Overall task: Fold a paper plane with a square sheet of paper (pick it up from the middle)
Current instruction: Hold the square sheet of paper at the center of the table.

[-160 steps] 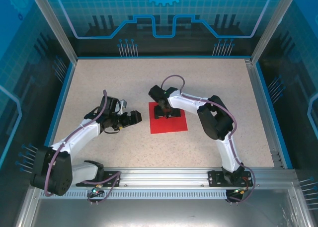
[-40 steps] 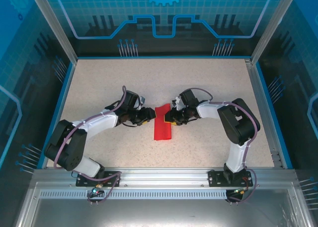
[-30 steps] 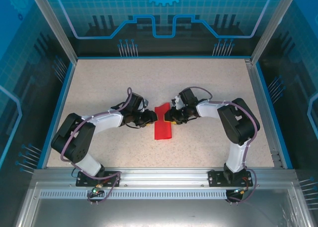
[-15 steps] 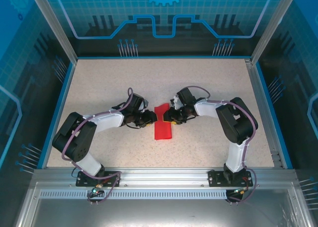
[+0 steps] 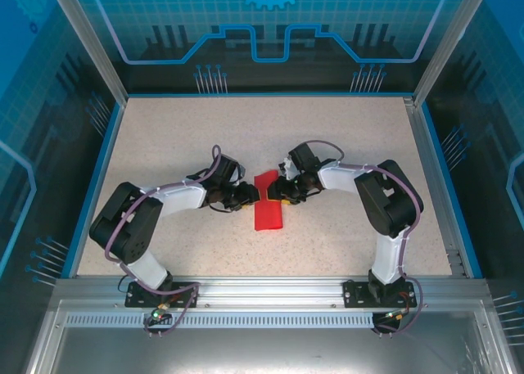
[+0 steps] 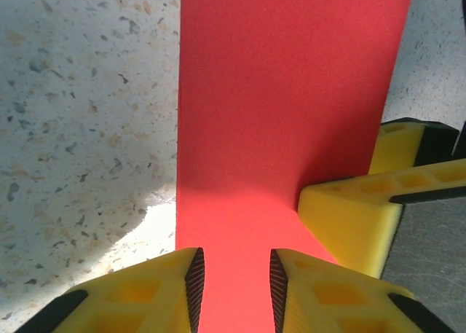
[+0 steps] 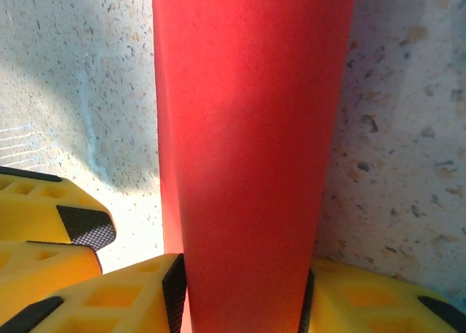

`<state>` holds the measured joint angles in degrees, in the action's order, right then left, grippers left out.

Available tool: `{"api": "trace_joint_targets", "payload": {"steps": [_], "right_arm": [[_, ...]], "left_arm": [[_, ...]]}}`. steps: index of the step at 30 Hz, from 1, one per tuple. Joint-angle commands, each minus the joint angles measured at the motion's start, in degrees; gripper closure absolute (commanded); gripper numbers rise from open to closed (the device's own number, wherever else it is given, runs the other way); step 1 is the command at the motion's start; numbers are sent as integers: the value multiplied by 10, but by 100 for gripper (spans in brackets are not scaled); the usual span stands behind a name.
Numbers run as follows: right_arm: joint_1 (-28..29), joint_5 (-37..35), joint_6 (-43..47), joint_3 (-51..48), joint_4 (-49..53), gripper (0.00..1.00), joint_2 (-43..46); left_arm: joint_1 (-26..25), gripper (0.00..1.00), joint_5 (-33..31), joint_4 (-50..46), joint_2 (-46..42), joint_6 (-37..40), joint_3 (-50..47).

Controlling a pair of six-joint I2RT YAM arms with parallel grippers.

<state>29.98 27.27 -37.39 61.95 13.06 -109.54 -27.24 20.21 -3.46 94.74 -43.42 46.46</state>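
A speckled beige table [image 5: 164, 137] is filling the blue-walled cell. At its middle, the thin matte red sheet of paper [image 5: 268, 204], folded into a narrow strip, is lying. The right hand [image 7: 244, 278] is squeezing its arched fold between ribbed black pads [image 7: 173, 289]; the left hand [image 6: 234, 267] is standing partly open over one edge. I think uneven pulling is risking a crooked crease or a tear.

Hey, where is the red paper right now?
In the top view the red paper lies folded narrow near the middle of the table, with the left hand and the right hand on either side of it.
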Motion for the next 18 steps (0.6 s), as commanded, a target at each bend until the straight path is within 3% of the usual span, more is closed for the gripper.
{"api": "trace_joint_targets", "payload": {"steps": [1, 18], "right_arm": [[12, -14, 12, 13, 20, 55, -22], [22, -38, 2, 23, 36, 51, -31]], "left_arm": [[-7, 67, 2, 12, 8, 7, 14], [-10, 67, 10, 17, 17, 4, 18]]}}
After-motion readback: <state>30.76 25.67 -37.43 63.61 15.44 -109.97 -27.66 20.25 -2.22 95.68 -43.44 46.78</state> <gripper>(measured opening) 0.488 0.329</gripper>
